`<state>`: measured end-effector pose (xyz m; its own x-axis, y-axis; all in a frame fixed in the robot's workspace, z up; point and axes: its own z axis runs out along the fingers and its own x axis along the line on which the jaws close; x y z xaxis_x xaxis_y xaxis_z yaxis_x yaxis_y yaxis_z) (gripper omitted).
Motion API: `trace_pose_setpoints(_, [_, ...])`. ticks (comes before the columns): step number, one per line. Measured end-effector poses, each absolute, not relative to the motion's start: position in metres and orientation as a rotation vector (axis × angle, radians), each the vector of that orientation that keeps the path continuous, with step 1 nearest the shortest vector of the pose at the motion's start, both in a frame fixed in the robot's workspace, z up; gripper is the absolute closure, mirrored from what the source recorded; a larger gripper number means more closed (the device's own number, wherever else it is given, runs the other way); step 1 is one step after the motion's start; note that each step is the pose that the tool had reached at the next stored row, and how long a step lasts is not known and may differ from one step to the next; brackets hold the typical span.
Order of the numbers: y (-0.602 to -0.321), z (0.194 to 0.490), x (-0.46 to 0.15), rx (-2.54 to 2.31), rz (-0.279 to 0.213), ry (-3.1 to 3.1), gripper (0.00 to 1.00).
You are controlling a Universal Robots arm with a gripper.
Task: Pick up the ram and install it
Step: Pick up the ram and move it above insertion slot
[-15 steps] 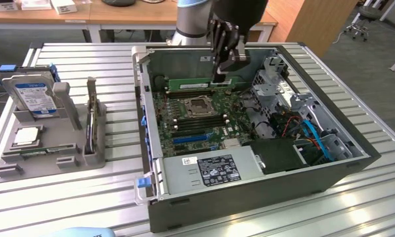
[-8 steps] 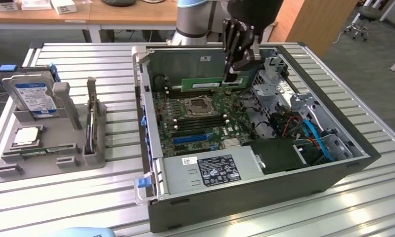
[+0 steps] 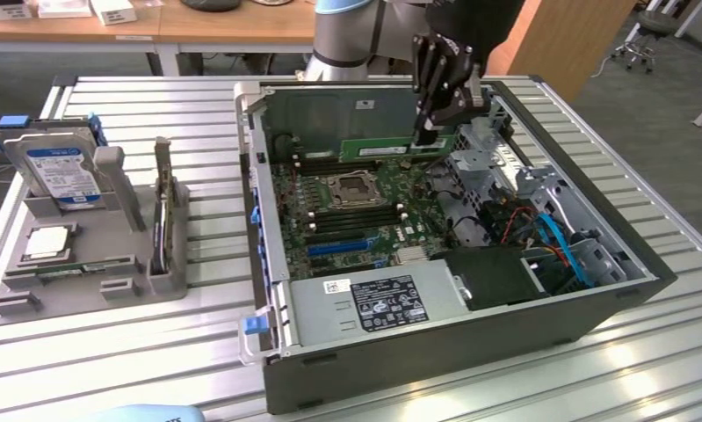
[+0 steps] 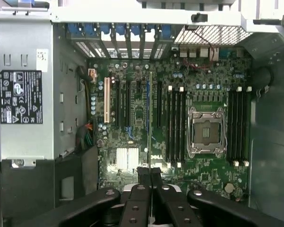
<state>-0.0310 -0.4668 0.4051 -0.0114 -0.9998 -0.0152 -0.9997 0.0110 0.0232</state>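
Note:
My gripper (image 3: 428,137) hangs over the back of the open computer case (image 3: 445,352), shut on the ram (image 3: 386,149). The ram is a long green stick held level and on edge above the motherboard (image 3: 339,211). In the wrist view the ram (image 4: 149,123) shows edge-on as a thin line running out from between the black fingertips of the gripper (image 4: 149,177). It lies over the board between the expansion slots and the black memory slots (image 4: 175,125). More memory slots (image 4: 239,125) sit on the other side of the processor socket (image 4: 206,132).
A grey holder (image 3: 81,281) at the exterior view's left carries a hard drive (image 3: 58,171) with a blue label and a square silver processor chip (image 3: 48,242). Inside the case, the power supply (image 3: 374,303) sits at the front, with drive cages and cables (image 3: 561,246) toward the exterior view's right.

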Motion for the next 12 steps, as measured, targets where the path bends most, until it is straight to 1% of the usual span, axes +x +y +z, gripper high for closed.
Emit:
trace_pose_setpoints(6, [-0.466,0.405,-0.03,2.205,-0.043,-2.229,0.88])
trace_pose_setpoints(12, [-0.455,0.404,-0.03,2.205,-0.043,-2.229,0.88])
